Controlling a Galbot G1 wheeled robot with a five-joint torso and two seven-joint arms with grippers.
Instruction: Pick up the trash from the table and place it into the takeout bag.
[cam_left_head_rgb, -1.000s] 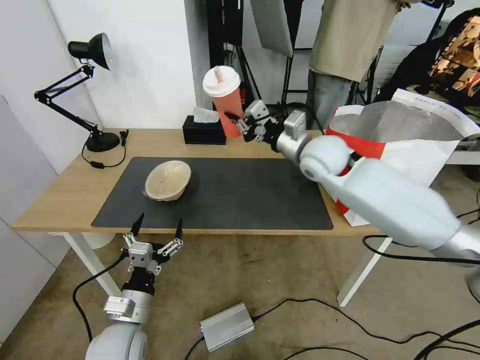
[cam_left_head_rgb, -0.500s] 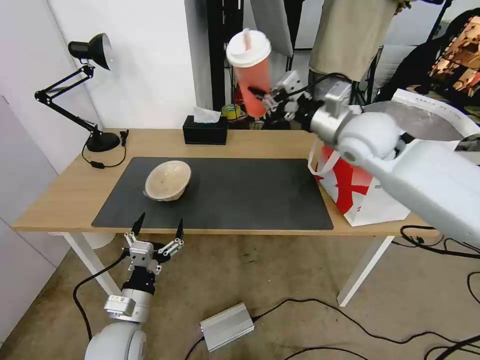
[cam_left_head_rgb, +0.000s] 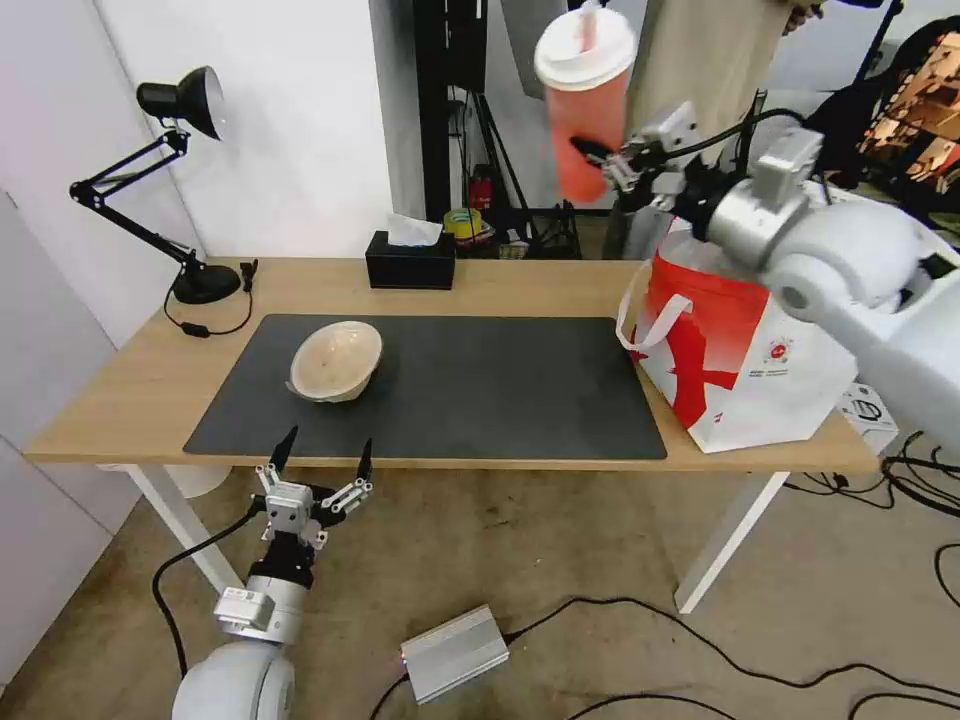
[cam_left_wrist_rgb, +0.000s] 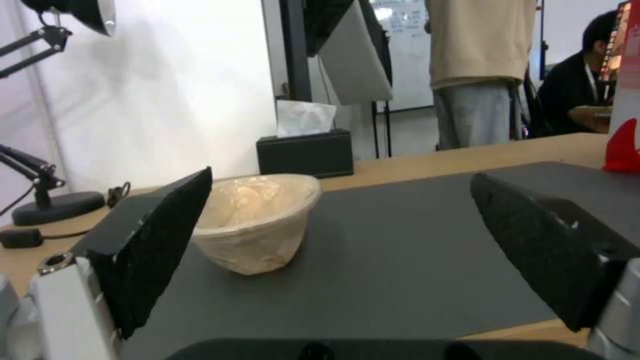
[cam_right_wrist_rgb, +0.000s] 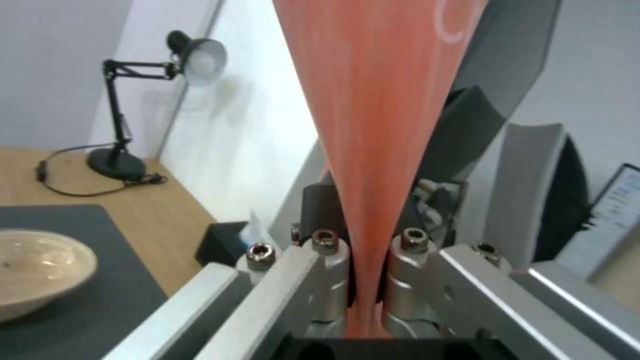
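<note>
From the head camera, the right gripper (cam_left_head_rgb: 600, 158) is raised high at about one o'clock, its fingers clamped on the lower body of the cup (cam_left_head_rgb: 585, 95). The cup stands nearly upright in the air, white lid on top, above the table's (cam_left_head_rgb: 520, 285) far edge and just beside the bag's (cam_left_head_rgb: 740, 350) open mouth. The bag stands on the table's right end, at three o'clock of the mat (cam_left_head_rgb: 440, 385), with one loop handle hanging toward the mat. The bowl (cam_left_head_rgb: 336, 360) lies tilted on the mat at about ten o'clock. Behind it, near the far edge, are the tissue box (cam_left_head_rgb: 410, 262) and, at nine o'clock, the lamp (cam_left_head_rgb: 180, 180). The left gripper (cam_left_head_rgb: 316, 466) hangs low at seven o'clock, just in front of the table's near edge, with its fingers spread apart and nothing between them.

From the left wrist, the two black pads (cam_left_wrist_rgb: 160, 245) stand wide apart (nothing touching them). The bowl (cam_left_wrist_rgb: 257, 225) sits on the mat (cam_left_wrist_rgb: 400, 250) beyond them, with the tissue box (cam_left_wrist_rgb: 305, 152) farther back.

From the right wrist, the fingers (cam_right_wrist_rgb: 320, 270) press on both sides of the cup's (cam_right_wrist_rgb: 380, 100) narrow red base. The bowl (cam_right_wrist_rgb: 37, 270), the lamp (cam_right_wrist_rgb: 133, 90) and the table (cam_right_wrist_rgb: 120, 200) show at the left.
</note>
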